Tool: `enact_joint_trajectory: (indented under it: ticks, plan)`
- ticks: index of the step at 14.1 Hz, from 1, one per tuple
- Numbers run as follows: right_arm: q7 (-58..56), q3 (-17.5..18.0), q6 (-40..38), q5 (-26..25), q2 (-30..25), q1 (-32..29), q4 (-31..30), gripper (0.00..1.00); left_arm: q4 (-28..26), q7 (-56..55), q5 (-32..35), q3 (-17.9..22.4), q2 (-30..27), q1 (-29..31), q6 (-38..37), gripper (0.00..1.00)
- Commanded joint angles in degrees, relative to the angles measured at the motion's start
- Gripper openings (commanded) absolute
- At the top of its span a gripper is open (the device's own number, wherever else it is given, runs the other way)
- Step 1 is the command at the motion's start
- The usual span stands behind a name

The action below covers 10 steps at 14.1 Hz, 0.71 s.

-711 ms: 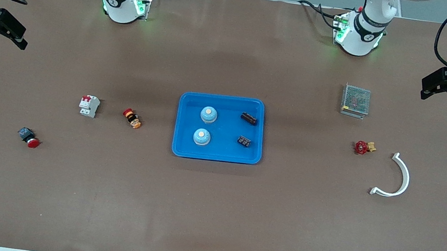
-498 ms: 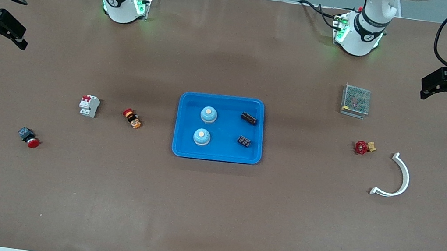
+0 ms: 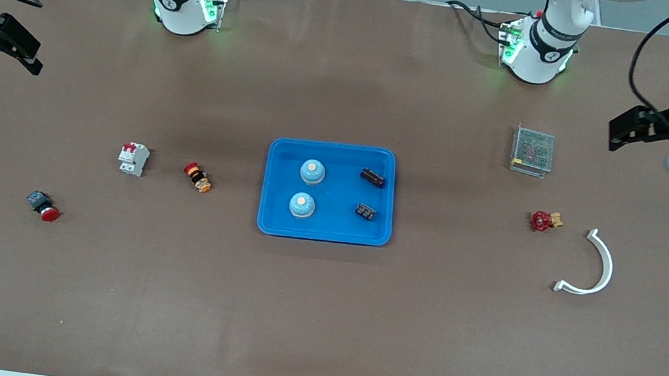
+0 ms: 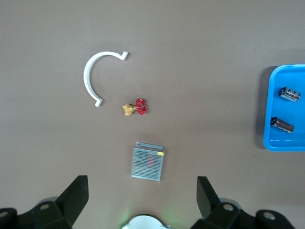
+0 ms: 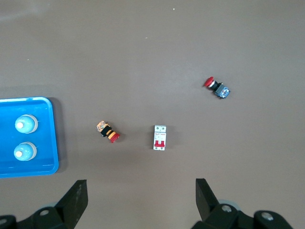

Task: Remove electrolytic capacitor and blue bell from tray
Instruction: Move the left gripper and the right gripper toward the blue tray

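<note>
A blue tray point(image 3: 335, 229) lies mid-table. In it stand two light-blue bells point(image 3: 312, 172) point(image 3: 301, 205) and lie two dark capacitors point(image 3: 372, 177) point(image 3: 365, 211). My left gripper point(image 3: 641, 134) hangs open and empty above the table's left-arm end, beside a mesh box. In the left wrist view its fingers point(image 4: 76, 195) stand wide apart around the gripper's middle point(image 4: 142, 198), and the capacitors point(image 4: 289, 93) show in the tray point(image 4: 286, 143). My right gripper point(image 3: 3, 55) hangs open and empty over the right-arm end. The right wrist view point(image 5: 141, 198) shows the bells point(image 5: 25, 125) in the tray point(image 5: 45, 138).
Toward the left arm's end lie a metal mesh box point(image 3: 533, 151), a red valve point(image 3: 544, 220) and a white curved piece point(image 3: 594, 267). Toward the right arm's end lie a white circuit breaker point(image 3: 133, 158), an orange-black button point(image 3: 197, 177) and a red push button point(image 3: 43, 205).
My left arm's wrist has swung and its gripper has shifted a little toward the middle of the table. The right arm and all objects have not moved.
</note>
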Motion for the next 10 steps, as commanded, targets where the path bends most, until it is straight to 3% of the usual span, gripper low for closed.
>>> enact_joint_trajectory:
  ticks: [1,7,10]
  plan:
    - [0.3,0.1,-0.2,2.2,1.6,2.9,1.5,1.00,-1.8,-9.0,-0.8,-4.3,1.7,0.0,1.6,1.00]
    - [6.1,0.1,5.6,4.0,7.3,12.0,1.8,1.00,-14.4,-32.5,-3.2,-13.0,2.6,-0.2,15.1,1.00]
    - [12.4,0.1,10.7,4.0,11.1,17.3,2.0,1.00,-17.4,-48.1,-3.1,-17.6,7.1,-1.2,22.3,1.00]
